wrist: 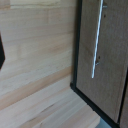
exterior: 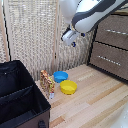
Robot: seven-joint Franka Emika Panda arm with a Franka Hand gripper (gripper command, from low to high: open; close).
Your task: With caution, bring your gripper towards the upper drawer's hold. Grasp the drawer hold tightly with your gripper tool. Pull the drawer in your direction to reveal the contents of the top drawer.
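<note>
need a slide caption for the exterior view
Franka arm's gripper hovers above a wooden table top, short of the dark dresser's top drawer; blue bowl and yellow bowl below.

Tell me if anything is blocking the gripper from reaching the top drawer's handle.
Nothing visible. The gripper hangs in open air to the exterior view's left of the top drawer, and only clear space lies before the drawer hold.

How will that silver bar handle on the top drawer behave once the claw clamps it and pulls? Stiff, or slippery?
The drawer hold looks like a thin metal bar, so probably stiff. Its smooth, shiny finish suggests the claw could slip without a firm squeeze. The top drawer looks like wide wood, so likely heavy to start.
</note>
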